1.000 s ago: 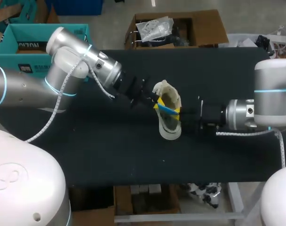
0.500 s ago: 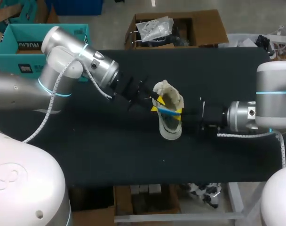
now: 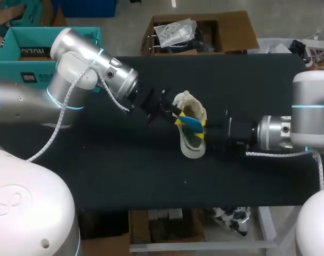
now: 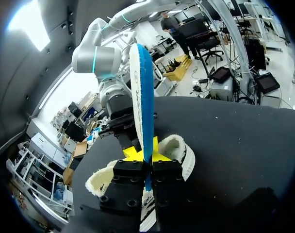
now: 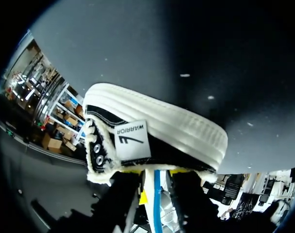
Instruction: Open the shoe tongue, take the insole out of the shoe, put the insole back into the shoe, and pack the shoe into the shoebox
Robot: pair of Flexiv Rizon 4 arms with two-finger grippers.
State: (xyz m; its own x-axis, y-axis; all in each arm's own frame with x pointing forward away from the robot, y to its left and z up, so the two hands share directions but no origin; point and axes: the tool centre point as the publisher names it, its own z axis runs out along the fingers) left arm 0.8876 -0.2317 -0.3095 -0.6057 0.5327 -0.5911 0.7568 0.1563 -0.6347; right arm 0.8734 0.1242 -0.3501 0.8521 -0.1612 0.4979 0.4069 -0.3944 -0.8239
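The left gripper (image 4: 146, 159) is pinched tight on one end of the blue insole (image 4: 140, 92). The insole sticks straight out from it, just above the mouth of the shoe (image 3: 193, 146). The shoe sits in the middle of the table (image 3: 124, 170), between both arms, with its long side running from far to near. The insole looks turned across that line, so I think it must swing round to match. The right gripper (image 3: 204, 129) is at the shoe's side; I cannot tell if it holds on.
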